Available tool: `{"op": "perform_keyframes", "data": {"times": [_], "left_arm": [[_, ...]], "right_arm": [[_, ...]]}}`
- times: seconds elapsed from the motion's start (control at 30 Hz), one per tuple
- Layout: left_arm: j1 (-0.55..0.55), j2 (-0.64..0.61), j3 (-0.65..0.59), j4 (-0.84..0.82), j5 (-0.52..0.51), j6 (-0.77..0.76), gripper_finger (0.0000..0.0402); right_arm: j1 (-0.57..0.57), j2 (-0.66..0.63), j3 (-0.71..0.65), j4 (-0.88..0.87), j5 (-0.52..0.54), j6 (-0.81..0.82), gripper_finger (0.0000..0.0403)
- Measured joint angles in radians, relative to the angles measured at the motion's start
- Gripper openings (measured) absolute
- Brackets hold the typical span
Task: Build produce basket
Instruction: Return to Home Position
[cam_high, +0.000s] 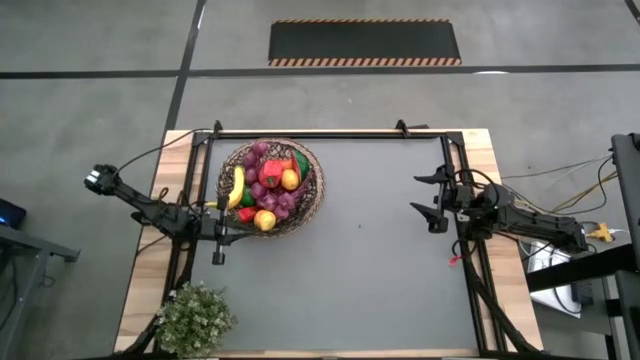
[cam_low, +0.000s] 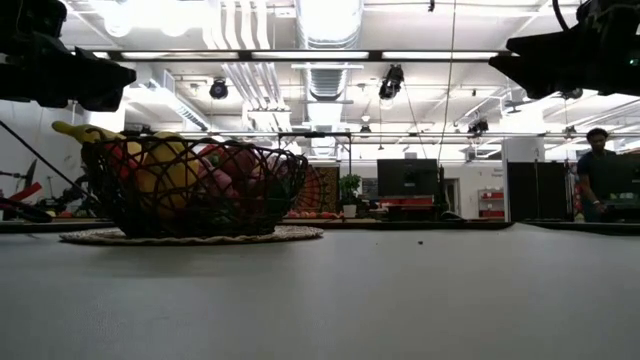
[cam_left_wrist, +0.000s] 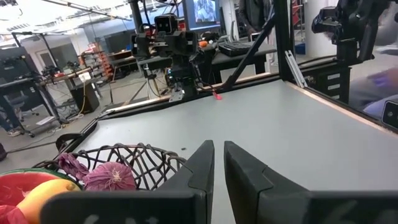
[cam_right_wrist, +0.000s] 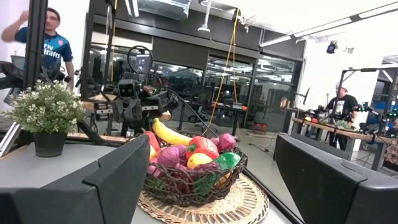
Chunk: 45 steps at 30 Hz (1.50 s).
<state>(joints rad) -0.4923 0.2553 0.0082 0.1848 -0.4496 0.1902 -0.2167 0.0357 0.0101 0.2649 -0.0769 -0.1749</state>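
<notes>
The dark wicker basket (cam_high: 270, 187) sits on a round woven mat at the table's far left, also in the low view (cam_low: 195, 190) and the right wrist view (cam_right_wrist: 193, 180). It is heaped with produce (cam_high: 268, 185): a yellow banana (cam_right_wrist: 171, 134), purple onions, red and green peppers, orange and yellow fruits. My left gripper (cam_high: 222, 228) (cam_left_wrist: 217, 158) hovers by the basket's near-left rim, pointing toward the table's right, fingers shut, holding nothing. My right gripper (cam_high: 432, 195) (cam_right_wrist: 211, 186) waits at the right edge, open and facing the basket.
A small potted plant (cam_high: 195, 318) (cam_right_wrist: 46, 115) stands at the near left corner. A dark frame (cam_high: 330, 135) runs along the table's far, left and right edges. The grey mat (cam_high: 380, 260) between the basket and the right arm holds nothing. People stand in the room beyond.
</notes>
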Motion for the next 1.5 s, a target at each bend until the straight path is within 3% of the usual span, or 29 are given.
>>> {"op": "perform_keyframes", "data": {"times": [1.5], "left_arm": [[0.000, 0.031, 0.000, 0.000, 0.000, 0.000, 0.0017]], "right_arm": [[0.000, 0.000, 0.000, 0.000, 0.000, 0.000, 0.0327]]}}
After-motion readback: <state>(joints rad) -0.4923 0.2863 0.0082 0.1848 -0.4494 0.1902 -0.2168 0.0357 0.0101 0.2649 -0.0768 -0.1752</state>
